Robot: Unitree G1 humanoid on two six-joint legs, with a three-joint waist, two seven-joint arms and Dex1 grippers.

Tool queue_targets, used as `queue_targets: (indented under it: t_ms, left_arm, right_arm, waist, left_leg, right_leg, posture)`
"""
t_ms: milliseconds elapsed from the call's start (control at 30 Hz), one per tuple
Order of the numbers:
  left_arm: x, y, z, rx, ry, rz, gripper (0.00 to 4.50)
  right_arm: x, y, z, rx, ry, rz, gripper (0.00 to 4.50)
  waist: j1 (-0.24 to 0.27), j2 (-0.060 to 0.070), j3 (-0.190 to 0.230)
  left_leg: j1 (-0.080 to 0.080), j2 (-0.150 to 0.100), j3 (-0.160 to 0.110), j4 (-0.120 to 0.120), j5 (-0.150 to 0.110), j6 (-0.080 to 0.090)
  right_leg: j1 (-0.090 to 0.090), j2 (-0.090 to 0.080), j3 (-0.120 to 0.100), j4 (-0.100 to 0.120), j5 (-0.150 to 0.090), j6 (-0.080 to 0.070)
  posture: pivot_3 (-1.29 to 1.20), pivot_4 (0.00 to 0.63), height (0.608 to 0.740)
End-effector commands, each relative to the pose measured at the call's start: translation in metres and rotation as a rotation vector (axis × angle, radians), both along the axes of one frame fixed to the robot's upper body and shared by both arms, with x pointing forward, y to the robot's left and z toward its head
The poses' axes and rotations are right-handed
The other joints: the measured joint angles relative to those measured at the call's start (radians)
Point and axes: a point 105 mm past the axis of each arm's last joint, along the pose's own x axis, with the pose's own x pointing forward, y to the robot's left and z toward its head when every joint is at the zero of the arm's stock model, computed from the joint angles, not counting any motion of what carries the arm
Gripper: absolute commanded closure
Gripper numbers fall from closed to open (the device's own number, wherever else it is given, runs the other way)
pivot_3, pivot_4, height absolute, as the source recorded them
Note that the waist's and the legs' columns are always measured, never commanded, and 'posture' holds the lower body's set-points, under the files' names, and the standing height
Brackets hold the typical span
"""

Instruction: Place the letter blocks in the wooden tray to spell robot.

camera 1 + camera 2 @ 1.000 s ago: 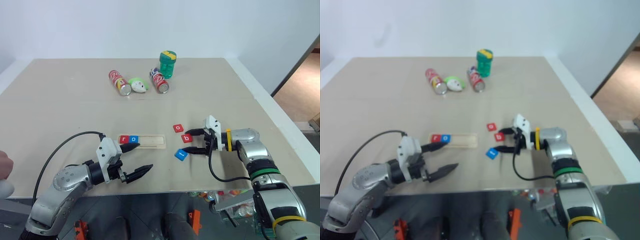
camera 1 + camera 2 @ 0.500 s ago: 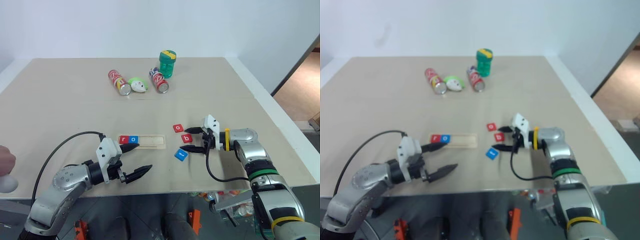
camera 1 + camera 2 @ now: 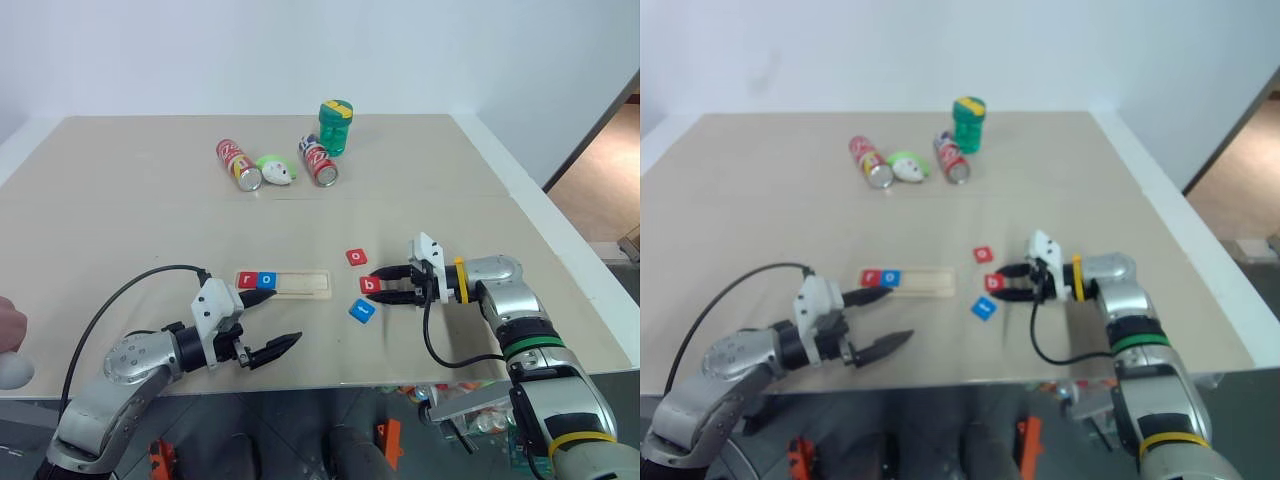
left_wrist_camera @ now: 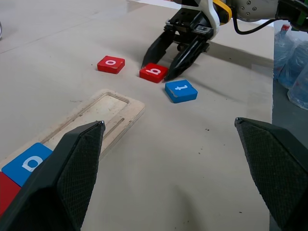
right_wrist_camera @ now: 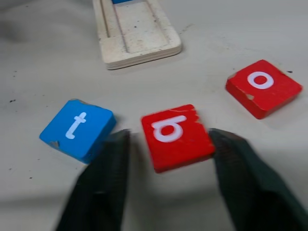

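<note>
Spanning a white-walled room, beige table [image 3: 150,200], left gripper [image 3: 270,322] open, right gripper [image 3: 378,285] closing around red b block [image 3: 371,285].

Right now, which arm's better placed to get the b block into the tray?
Right. The right gripper already has a finger on either side of the red b block, closing on it. The left gripper hangs open near the wooden tray, apart from the loose blocks.
</note>
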Motion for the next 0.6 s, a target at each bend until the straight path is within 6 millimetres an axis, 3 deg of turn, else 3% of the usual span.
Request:
queue_targets:
  t_ms: [33, 300, 367, 500, 600]
  left_arm:
    - [-0.002, -0.002, 0.003, 0.005, -0.022, -0.017, 0.00]
    - [0.000, -0.001, 0.001, 0.010, -0.018, -0.005, 0.00]
    - [0.004, 0.003, 0.002, -0.004, -0.021, 0.035, 0.00]
    - [0.024, 0.029, 0.012, -0.062, -0.052, 0.260, 0.00]
    - [0.029, 0.038, 0.014, -0.080, -0.058, 0.334, 0.00]
  right_arm:
    - [0.002, -0.001, 0.008, -0.001, -0.025, 0.002, 3.30]
    - [0.005, -0.004, 0.010, 0.010, -0.036, -0.034, 3.31]
    - [0.012, 0.000, 0.027, 0.030, -0.084, -0.050, 3.31]
    - [0.011, 0.050, 0.078, 0.084, -0.193, 0.068, 3.31]
    - [0.002, 0.077, 0.081, 0.073, -0.203, 0.117, 3.31]
  waist:
    - [0.000, 0.000, 0.000]
    - [0.000, 0.000, 0.000]
    - [0.000, 0.000, 0.000]
    - [-0.008, 0.002, 0.006]
    - [-0.011, 0.002, 0.006]
  left_leg:
    - [0.000, 0.000, 0.000, 0.000, 0.000, 0.000]
    - [0.000, 0.000, 0.000, 0.000, 0.000, 0.000]
    - [0.000, 0.000, 0.000, 0.000, 0.000, 0.000]
    - [0.000, 0.001, 0.000, 0.000, 0.000, 0.000]
    - [0.000, 0.003, -0.001, -0.002, 0.000, 0.000]
  right_leg:
    - [0.000, 0.000, 0.000, 0.000, 0.000, 0.000]
    - [0.000, 0.000, 0.000, 0.000, 0.000, 0.000]
    - [0.000, 0.000, 0.000, 0.000, 0.000, 0.000]
    - [-0.002, 0.000, 0.002, 0.000, 0.001, 0.000]
    - [-0.004, 0.003, 0.002, 0.000, 0.005, 0.003]
  posture:
    - [0.00, 0.150, 0.739]
    - [0.00, 0.150, 0.739]
    - [0.00, 0.150, 0.739]
    - [0.00, 0.150, 0.739]
    - [0.00, 0.150, 0.739]
